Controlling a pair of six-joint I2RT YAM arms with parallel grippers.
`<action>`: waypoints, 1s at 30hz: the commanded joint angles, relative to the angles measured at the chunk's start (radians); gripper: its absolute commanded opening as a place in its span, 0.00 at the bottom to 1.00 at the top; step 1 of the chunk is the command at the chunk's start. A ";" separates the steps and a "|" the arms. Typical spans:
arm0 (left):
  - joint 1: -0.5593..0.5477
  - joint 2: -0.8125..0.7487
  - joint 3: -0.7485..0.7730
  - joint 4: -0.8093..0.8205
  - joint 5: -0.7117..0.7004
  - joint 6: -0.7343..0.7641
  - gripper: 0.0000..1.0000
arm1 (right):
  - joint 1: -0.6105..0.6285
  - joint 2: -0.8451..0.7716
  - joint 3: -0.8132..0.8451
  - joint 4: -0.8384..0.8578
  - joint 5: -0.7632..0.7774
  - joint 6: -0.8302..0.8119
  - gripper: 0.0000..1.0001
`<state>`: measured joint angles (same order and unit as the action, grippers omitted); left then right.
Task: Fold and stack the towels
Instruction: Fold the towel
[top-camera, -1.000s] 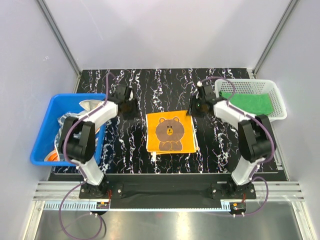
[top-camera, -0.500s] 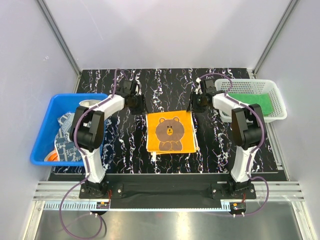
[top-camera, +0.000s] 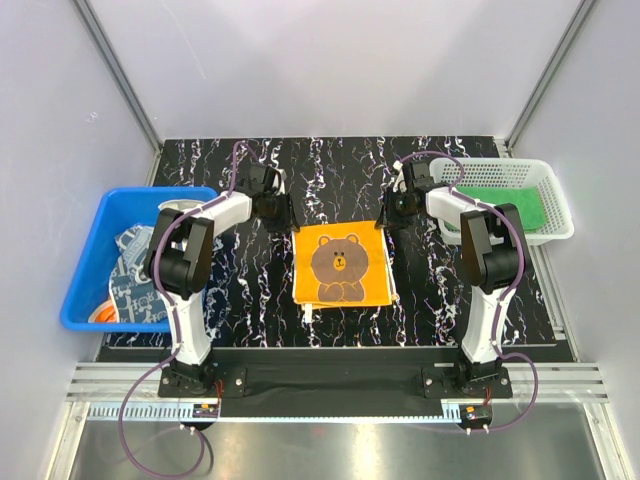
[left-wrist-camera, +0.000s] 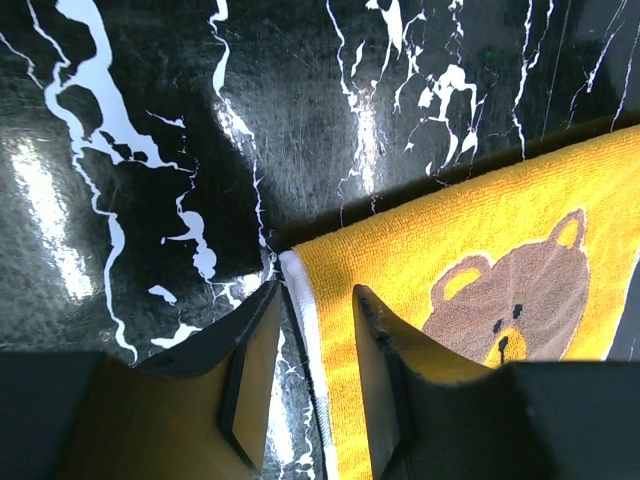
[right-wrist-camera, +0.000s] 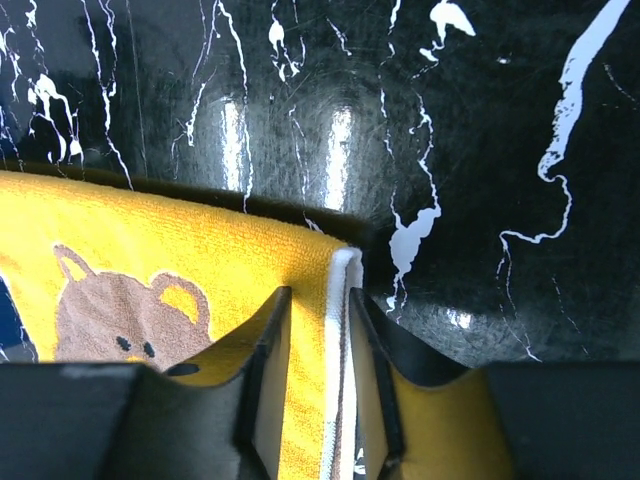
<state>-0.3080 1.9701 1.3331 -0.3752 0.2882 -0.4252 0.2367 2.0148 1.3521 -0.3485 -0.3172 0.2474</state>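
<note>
An orange-yellow towel (top-camera: 340, 265) with a brown bear lies flat in the middle of the black marbled table. My left gripper (top-camera: 283, 212) is at its far left corner. In the left wrist view it (left-wrist-camera: 316, 292) is open, its jaws either side of the towel's (left-wrist-camera: 450, 250) white-trimmed left edge. My right gripper (top-camera: 388, 212) is at the far right corner. In the right wrist view it (right-wrist-camera: 319, 295) is open, its jaws either side of the towel's (right-wrist-camera: 200, 260) white right edge. A green towel (top-camera: 500, 205) lies in the white basket. A white and navy towel (top-camera: 135, 270) lies in the blue bin.
The blue bin (top-camera: 85, 250) stands at the left table edge and holds crumpled cloths. The white mesh basket (top-camera: 555, 195) stands at the back right. Grey walls enclose the table on three sides.
Both grippers have moved in to the towel's far corners, the left one from near the bin toward the right. The towel has not moved.
</note>
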 joint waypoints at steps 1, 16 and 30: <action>-0.002 0.012 -0.003 0.059 0.040 -0.004 0.39 | 0.000 0.009 0.033 0.023 -0.028 0.001 0.34; -0.002 0.009 -0.017 0.082 0.071 -0.032 0.00 | 0.000 0.007 0.068 -0.001 -0.016 -0.010 0.05; -0.002 -0.221 0.152 0.004 0.023 0.017 0.00 | 0.000 -0.318 0.171 -0.050 0.046 -0.022 0.00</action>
<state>-0.3080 1.8793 1.4281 -0.4046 0.3183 -0.4355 0.2367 1.8412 1.4574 -0.4332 -0.2890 0.2386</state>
